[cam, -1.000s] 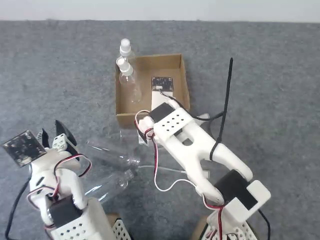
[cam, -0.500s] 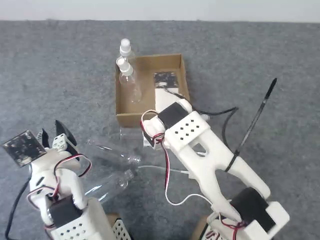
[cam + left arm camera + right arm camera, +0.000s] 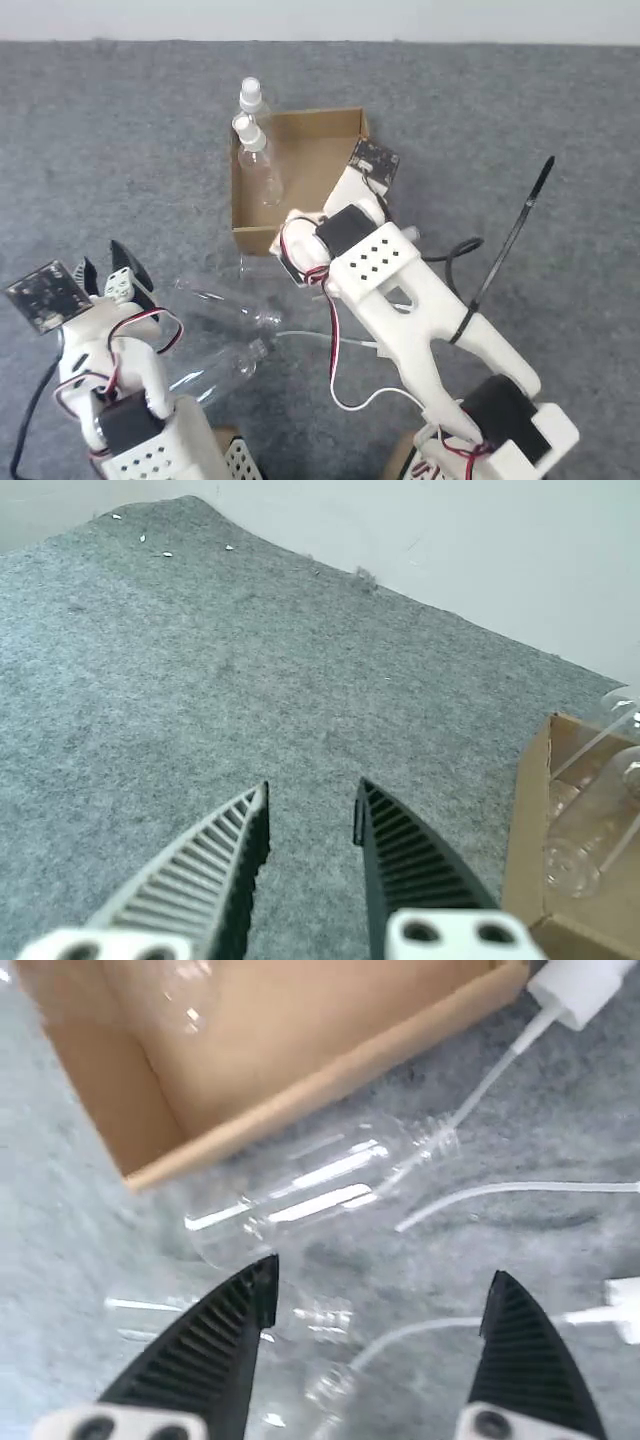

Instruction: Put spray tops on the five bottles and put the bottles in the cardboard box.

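Grey felt covers the tabletop (image 3: 520,120). Our right gripper (image 3: 383,1275) hangs over it spread wide and empty. We judge that closing here could go wrong: the slick round bottle (image 3: 300,1195) may squirt away from the jaws, or a jaw may catch the thin tube (image 3: 490,1075) of the loose spray top (image 3: 572,988). That bottle lies just past the fingertips, on its side against the outside of the cardboard box (image 3: 330,1070). Our left gripper (image 3: 312,788) is also parted and empty, well apart from it.

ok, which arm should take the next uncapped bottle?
Right, probably. The right end effector, open, hovers over the clear plastic bottle lying beside the brown cardboard box; the left end effector points at grey carpet.
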Controlling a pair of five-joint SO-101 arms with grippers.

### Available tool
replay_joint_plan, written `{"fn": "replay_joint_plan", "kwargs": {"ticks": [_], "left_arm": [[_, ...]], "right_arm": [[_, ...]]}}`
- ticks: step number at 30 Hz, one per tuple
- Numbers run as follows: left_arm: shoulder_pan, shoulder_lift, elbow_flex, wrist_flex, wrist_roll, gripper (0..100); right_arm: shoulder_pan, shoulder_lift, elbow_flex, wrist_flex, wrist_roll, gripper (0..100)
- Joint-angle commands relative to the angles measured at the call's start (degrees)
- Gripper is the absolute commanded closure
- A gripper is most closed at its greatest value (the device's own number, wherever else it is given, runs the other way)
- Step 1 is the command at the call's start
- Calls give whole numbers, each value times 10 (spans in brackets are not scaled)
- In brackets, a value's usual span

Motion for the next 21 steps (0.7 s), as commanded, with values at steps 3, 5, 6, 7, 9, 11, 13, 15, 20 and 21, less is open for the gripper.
{"fn": "replay_joint_plan", "kwargs": {"ticks": [3,5,6,7,9,11,13,15,20,21], "left_arm": [[1,-9,-8,-24,3,870],[1,-9,-8,-24,3,870],[1,-9,-8,-24,3,870],[1,-9,-8,-24,3,870],[1,-9,-8,-24,3,870],[1,-9,-8,-24,3,870],[1,-9,-8,-24,3,870],[1,-9,-8,-24,3,870],[1,-9,-8,-24,3,870],[1,-9,-8,-24,3,870]], "right_arm": [[-3,29,0,-95,-28,720],[-3,51,0,-115,-28,720],[-3,63,0,-124,-29,720],[-3,74,0,-129,-29,720],[-3,95,0,-140,-29,720],[-3,110,0,-152,-29,720],[-3,121,0,-160,-29,720],[-3,128,0,-163,-29,720],[0,133,0,-163,-41,720],[0,133,0,-163,-40,720]]}}
